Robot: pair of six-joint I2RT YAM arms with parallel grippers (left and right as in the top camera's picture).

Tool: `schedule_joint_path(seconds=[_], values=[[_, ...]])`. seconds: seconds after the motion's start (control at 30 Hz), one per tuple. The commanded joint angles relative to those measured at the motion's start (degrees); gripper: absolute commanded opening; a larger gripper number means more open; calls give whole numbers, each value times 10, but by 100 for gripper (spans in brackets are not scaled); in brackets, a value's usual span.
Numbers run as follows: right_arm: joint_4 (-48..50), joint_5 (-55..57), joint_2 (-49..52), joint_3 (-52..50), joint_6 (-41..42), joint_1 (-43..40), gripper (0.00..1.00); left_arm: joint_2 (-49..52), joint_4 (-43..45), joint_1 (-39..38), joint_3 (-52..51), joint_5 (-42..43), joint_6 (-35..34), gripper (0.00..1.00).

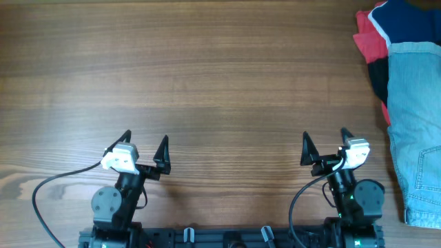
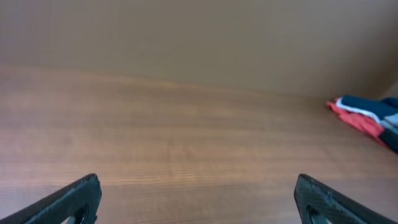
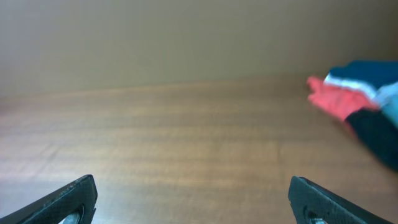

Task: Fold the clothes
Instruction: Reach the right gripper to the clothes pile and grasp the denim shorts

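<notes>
My left gripper [image 1: 145,141] and right gripper [image 1: 324,138] sit at the near edge, both spread wide, nothing in them. The jeans [image 1: 417,138] lie flat just right of my right gripper, not touching it, with the red and navy clothes [image 1: 372,34] farther back.

Stock in my view: one wooden table [image 1: 220,69]; two grippers of mine, the left gripper [image 1: 145,141] and the right gripper [image 1: 324,138]; four black fingers [image 1: 164,146], two to each; two black cables, the left cable [image 1: 41,196] and the right cable [image 1: 295,200], one by each arm base; one pair of pale blue jeans [image 1: 417,131]; in the same heap one red cloth [image 1: 365,41], one navy cloth [image 1: 410,21] and one black cloth [image 1: 377,76], though whether these are three separate garments I cannot tell.
</notes>
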Motion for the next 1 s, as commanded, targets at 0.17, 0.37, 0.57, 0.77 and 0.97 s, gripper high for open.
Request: schedule_joint_path(seconds=[0.17,0.37,0.57,0.77,0.97], values=[[-137,-27,134,188,25,1,100,56,-155,-2,152,29,-55,100],[-278,-20,331,369,22,1,99,176,-265,-2,297,29,-53,100],[-444,-21,539,555,14,1,100,320,-382,-2,426,29,-53,100],[-408,233,632,569,60,-3,100,360,-384,-2,434,42,-86,100],[-329,336,744,569,75,-90,100,359,-383,-2,434,44,-87,100]])
